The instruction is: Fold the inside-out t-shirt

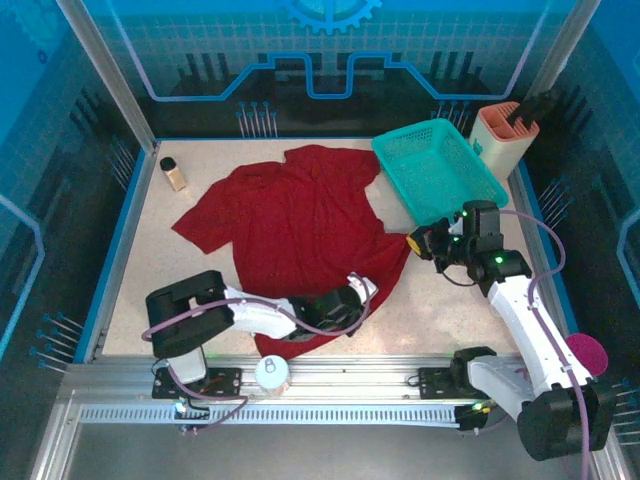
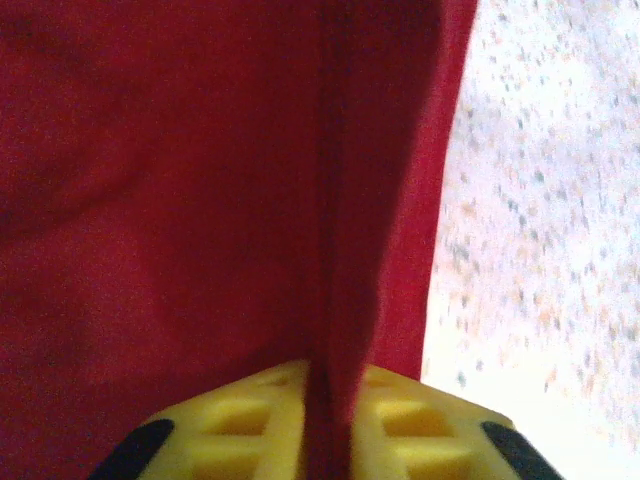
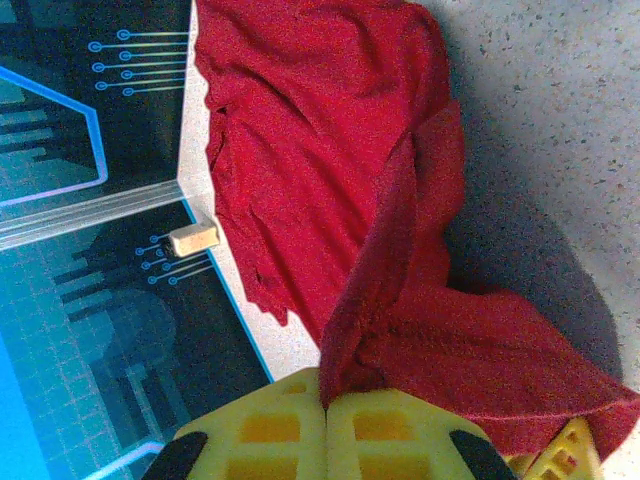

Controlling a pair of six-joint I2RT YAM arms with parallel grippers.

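**Inside-out t-shirt (image 1: 300, 220) gripped at two points, no fold made yet**

The t-shirt lies opened out across the middle of the table (image 1: 440, 310), collar toward the far side, one sleeve reaching left, its right edge just beside the teal basket (image 1: 440, 170). It is rumpled rather than squared, and the near-right corner is bunched. No neat fold shows anywhere, so by my reading the task is in its opening stage — the folding itself is all left to do.

The left gripper (image 2: 320, 385) is pinched on a ridge of red cloth at the near hem. The right gripper (image 3: 325, 400) is closed on the hem's right corner, the cloth rising into its yellow pads. From here I cannot tell which side of the fabric faces up.

Count — one t-shirt, one basket, two grippers, one small capped bottle (image 1: 173, 172) at the far left, one peach holder (image 1: 505, 135) behind the basket, one white lidded tin by the near rail, and one pink cup at the right edge.
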